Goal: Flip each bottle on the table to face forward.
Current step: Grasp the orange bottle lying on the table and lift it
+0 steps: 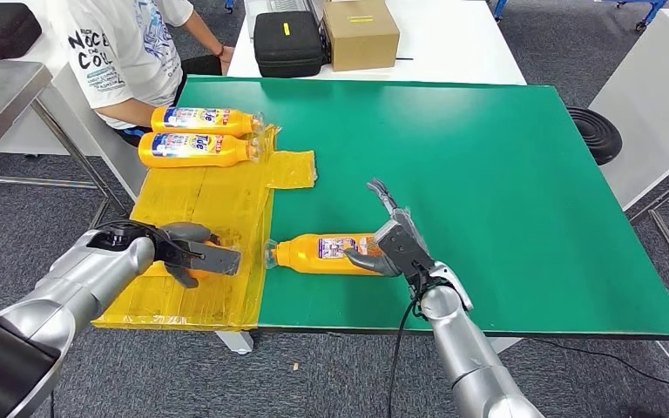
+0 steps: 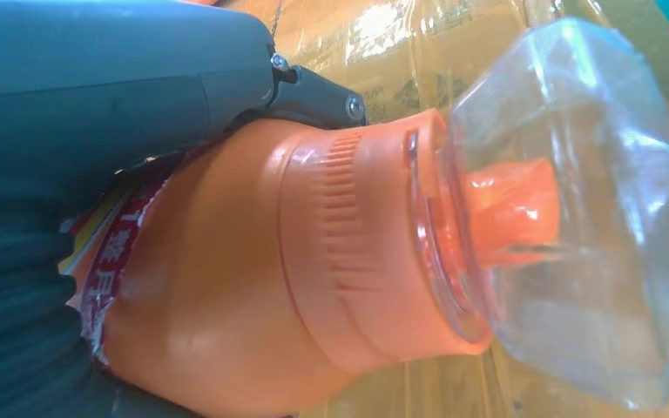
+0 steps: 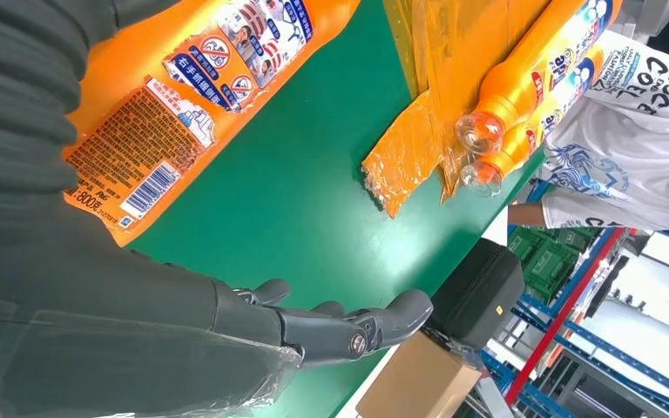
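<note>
Left hand [image 1: 193, 255]: grips an orange bottle [image 2: 253, 287] over the yellow sheet [image 1: 218, 205], lower left.
Right hand [image 1: 394, 242]: fingers spread, thumb touching the centre bottle [image 1: 322, 253] lying on the green table [image 1: 505, 174].
Upper-left bottles [image 1: 193, 135]: two, side by side.

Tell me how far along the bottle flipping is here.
Done, apparently: two bottles on the yellow sheet lie brand label up. In hand: the third bottle on the green table, barcode label showing, right robot hand against its base, left robot hand around another bottle on the yellow sheet. Left: turning it.
</note>
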Controlling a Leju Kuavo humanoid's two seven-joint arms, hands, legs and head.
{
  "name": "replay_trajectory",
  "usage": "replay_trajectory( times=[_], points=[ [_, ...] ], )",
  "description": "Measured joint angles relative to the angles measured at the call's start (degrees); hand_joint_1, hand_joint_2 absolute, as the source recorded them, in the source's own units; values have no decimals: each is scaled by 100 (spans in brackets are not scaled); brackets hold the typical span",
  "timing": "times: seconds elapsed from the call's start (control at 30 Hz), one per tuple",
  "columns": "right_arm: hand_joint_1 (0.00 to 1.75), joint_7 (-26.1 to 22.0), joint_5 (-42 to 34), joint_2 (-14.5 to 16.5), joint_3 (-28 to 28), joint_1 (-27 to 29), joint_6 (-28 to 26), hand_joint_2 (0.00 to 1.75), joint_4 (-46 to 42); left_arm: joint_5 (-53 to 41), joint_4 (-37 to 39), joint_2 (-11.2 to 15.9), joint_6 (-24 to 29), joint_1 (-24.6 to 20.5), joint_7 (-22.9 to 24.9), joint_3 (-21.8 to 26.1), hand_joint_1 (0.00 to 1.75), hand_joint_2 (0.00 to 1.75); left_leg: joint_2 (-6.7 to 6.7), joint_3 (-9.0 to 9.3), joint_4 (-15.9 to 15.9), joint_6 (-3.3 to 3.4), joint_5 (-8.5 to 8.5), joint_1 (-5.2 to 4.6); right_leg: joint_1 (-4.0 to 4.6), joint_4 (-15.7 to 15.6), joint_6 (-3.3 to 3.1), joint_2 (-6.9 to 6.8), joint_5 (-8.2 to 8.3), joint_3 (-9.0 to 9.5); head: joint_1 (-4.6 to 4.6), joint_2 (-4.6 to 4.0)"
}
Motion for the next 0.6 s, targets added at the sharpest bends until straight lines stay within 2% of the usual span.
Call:
replay_trajectory(
  times=[0.37, 0.6],
  points=[
    [0, 67, 5, -9, -7, 85, -22, 175, -22, 35, 49, -78, 104, 20, 26, -3, 0, 175, 0, 0, 0, 2, 2, 0, 0, 0, 0, 0, 0, 1, 0, 0],
    [0, 113, 26, -9, -31, 167, -28, 175, -116, 54, 78, -96, -97, 1, -108, -6, 0, 175, 1, 1, 0, 2, 2, 0, 0, 0, 0, 0, 0, 0, -1, 0]
  ],
)
